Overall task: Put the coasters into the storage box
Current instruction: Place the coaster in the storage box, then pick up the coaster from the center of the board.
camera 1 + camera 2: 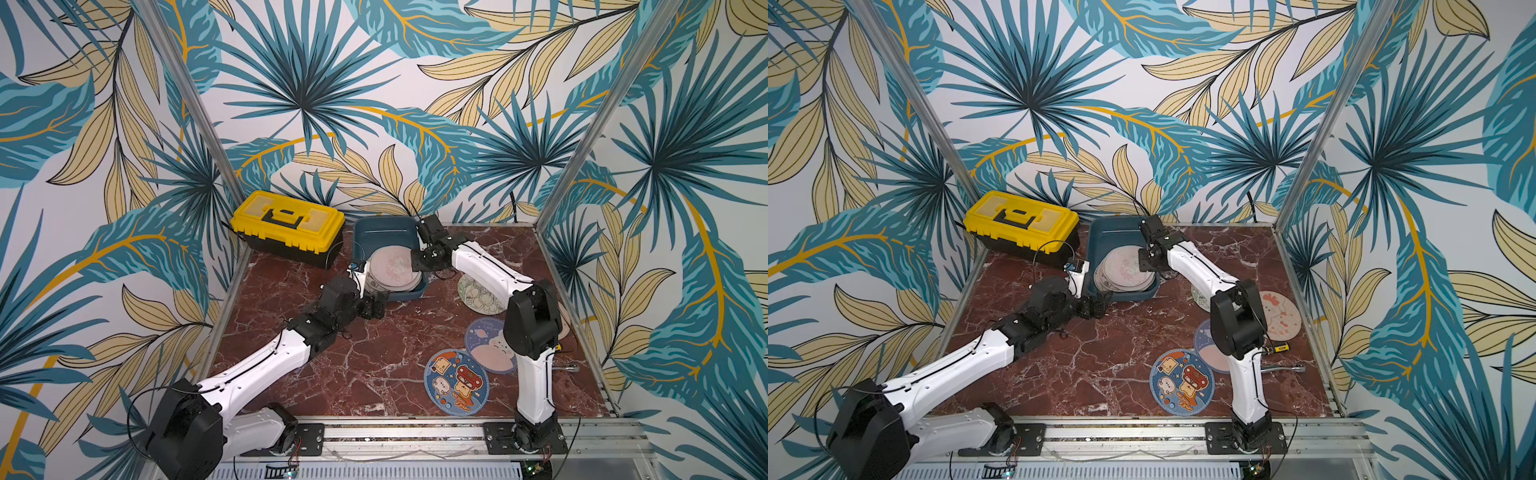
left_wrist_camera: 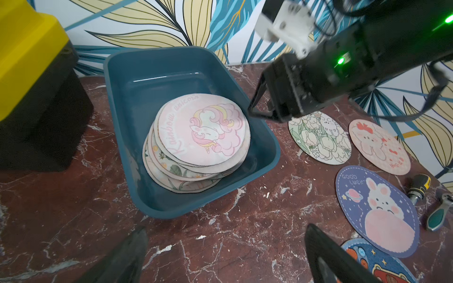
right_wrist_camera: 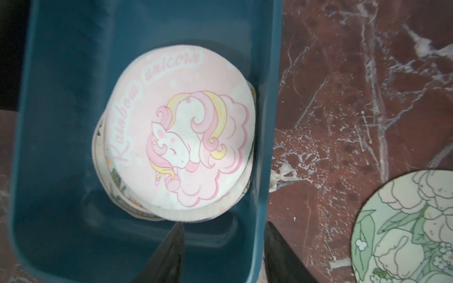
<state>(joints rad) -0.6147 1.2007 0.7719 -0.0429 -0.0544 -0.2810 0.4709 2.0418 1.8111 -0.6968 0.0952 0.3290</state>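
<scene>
The right pincer [image 3: 224,227] is seen released, its jaws parted above the side wall of the storage box [image 3: 269,98], and nothing is gripped between them. Just below it, on the inward side, the unicorn coaster [image 3: 179,127] is laid atop a stack of coasters [image 2: 171,176] inside the box. On its outward side, the floral coaster [image 3: 404,232] is found flat on the table [image 3: 343,98]. The left pincer [image 2: 226,230] is held wide apart and empty, with the box just ahead of it.

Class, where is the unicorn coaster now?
Wrist views show the unicorn coaster topping the stack inside the teal storage box, beside the yellow toolbox at the back.
</scene>
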